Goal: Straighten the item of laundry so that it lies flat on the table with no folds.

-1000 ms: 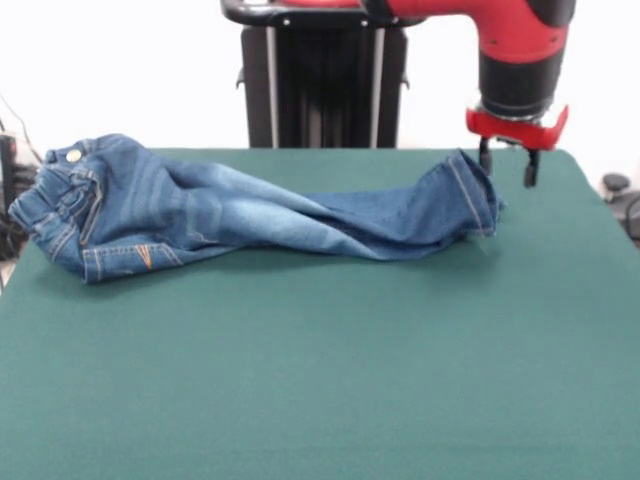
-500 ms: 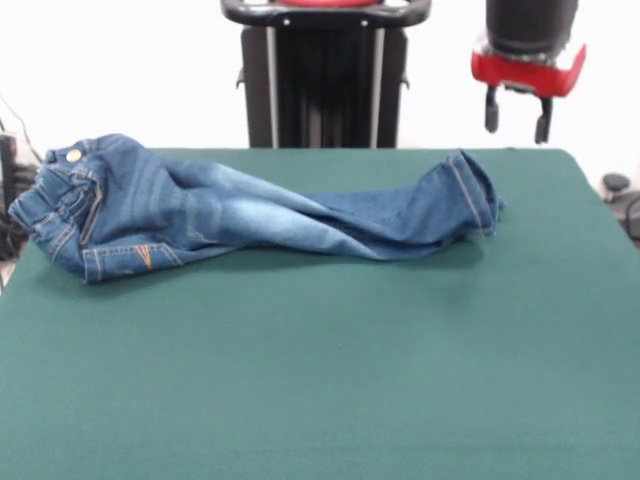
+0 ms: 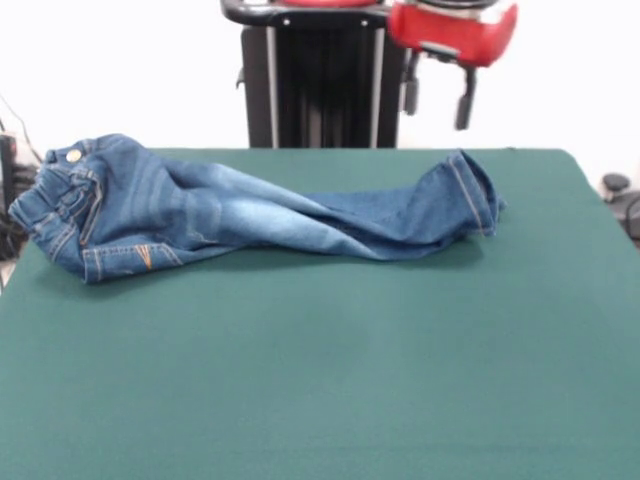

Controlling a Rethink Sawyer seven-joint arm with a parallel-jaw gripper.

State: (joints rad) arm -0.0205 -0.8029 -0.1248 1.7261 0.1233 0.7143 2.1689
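Front view, one jeans (image 3: 250, 215), one pincer (image 3: 437, 100)

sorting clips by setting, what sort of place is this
Probably a robotics lab test bench: a bare green-covered table against a plain white wall, a small pair of jeans as the only item, and a red robot claw hanging open above it.

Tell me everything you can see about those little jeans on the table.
The small pair of blue denim jeans lies lengthwise across the far part of the green table, bunched and twisted rather than flat. The waistband, with a metal button and tan stitching, sits at the left edge of the picture; the faded thighs narrow into legs lying together, with the hem turned up at the right. Only the table touches them. The gripper hangs open above, clear of the cloth.
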